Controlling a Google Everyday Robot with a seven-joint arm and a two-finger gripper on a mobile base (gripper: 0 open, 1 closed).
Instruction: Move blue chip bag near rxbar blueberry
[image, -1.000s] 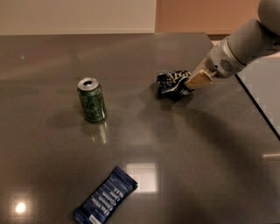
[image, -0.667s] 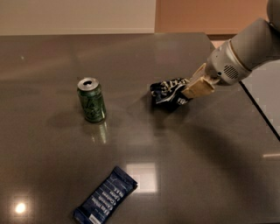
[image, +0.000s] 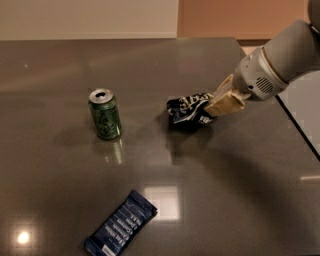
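Blue chip bag (image: 187, 111): we log it right of the table's (image: 60, 190) centre, crumpled and seemingly lifted off its shadow, which we judge is for carrying toward the rxbar blueberry (image: 120, 225), well apart at its 7 o'clock. Gripper (image: 211, 107): at the bag's 3 o'clock, fingers drawn nearly together, pinching the bag's right edge.

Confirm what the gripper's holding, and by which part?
The gripper holds the blue chip bag, with the fingers pinching the crumpled end nearest the arm.
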